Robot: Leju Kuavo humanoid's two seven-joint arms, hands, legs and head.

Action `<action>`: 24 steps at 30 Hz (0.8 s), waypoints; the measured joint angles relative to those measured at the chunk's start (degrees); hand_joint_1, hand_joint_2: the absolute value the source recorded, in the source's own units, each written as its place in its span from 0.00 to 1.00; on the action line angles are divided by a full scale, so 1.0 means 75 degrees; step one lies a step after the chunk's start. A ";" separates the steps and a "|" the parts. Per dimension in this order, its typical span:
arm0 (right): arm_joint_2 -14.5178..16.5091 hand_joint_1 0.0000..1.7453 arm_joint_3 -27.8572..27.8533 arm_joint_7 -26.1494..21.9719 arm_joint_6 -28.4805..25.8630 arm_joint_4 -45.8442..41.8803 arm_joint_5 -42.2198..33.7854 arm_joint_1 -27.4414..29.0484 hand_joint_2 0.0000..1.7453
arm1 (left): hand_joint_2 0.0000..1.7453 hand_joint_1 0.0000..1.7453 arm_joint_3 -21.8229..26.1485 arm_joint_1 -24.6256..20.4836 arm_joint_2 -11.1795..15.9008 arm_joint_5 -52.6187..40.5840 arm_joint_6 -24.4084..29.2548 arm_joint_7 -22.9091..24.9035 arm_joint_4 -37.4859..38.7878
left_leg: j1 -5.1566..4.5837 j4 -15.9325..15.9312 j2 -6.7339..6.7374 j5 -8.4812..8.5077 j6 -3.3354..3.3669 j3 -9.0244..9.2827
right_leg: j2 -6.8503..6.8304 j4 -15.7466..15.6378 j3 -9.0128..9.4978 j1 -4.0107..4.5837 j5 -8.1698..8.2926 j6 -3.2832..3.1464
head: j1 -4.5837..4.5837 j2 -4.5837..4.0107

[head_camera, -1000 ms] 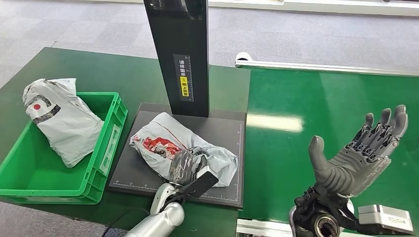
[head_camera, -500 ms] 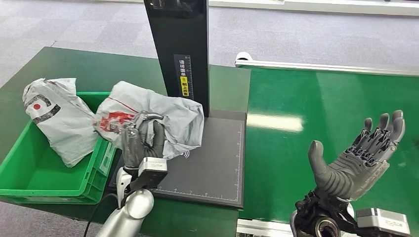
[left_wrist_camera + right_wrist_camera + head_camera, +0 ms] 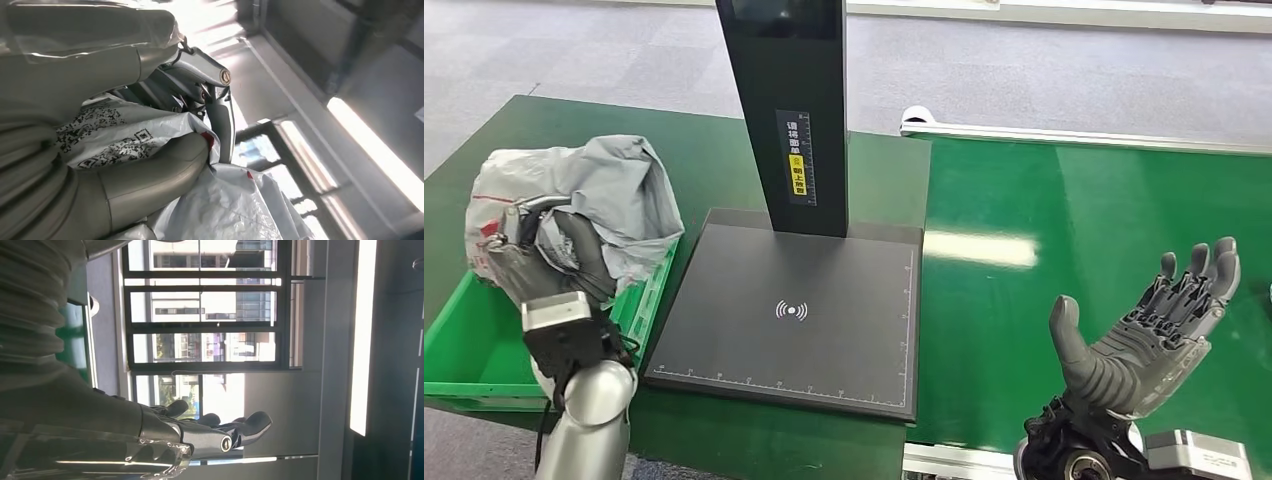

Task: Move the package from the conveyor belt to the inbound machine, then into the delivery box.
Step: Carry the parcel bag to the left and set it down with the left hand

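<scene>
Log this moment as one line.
left hand: holds grey package above green box | right hand: open over belt | scanner plate: bare

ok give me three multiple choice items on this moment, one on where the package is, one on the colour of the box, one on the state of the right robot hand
1. Where is the grey package?
A. flat on the black scanner pad
B. held up by the left robot hand over the box
C. on the conveyor belt

2. What colour is the delivery box?
A. green
B. blue
C. red

3. How is the right robot hand?
A. holding a package
B. curled into a fist
C. open, palm up, holding nothing

Answers: 1 B, the fingers grip the bag above the box and the scanner pad is bare. 2 A, its walls are bright green. 3 C, its fingers are spread over the conveyor belt with nothing in them.
</scene>
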 joint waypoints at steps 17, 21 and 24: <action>-0.0001 0.00 -0.0004 0.0037 -0.0001 0.0000 -0.0023 0.0009 1.00 | 1.00 1.00 0.0891 -0.0273 0.0197 -0.0065 -0.0036 0.0060 0.0612 | -0.0001 0.0000 0.0001 0.0000 0.0000 -0.0002 | 0.0002 0.0000 -0.0003 -0.0001 0.0000 0.0000 | 0.0000 -0.0001; -0.0006 0.00 -0.0004 0.0264 0.0156 0.0028 -0.0036 0.0004 1.00 | 1.00 1.00 0.1496 -0.0797 0.0290 -0.0986 0.0001 -0.0067 0.1515 | 0.0000 0.0000 0.0001 0.0003 -0.0004 0.0001 | 0.0003 0.0001 0.0002 0.0000 0.0002 -0.0002 | 0.0001 -0.0001; -0.0021 0.00 -0.0007 0.0383 0.0246 0.0083 -0.0058 0.0001 1.00 | 1.00 1.00 0.2251 -0.1358 0.0458 -0.1255 0.0006 -0.0311 0.2612 | 0.0001 -0.0001 0.0004 0.0008 -0.0008 0.0004 | 0.0004 0.0005 0.0002 0.0001 0.0006 -0.0006 | 0.0001 -0.0001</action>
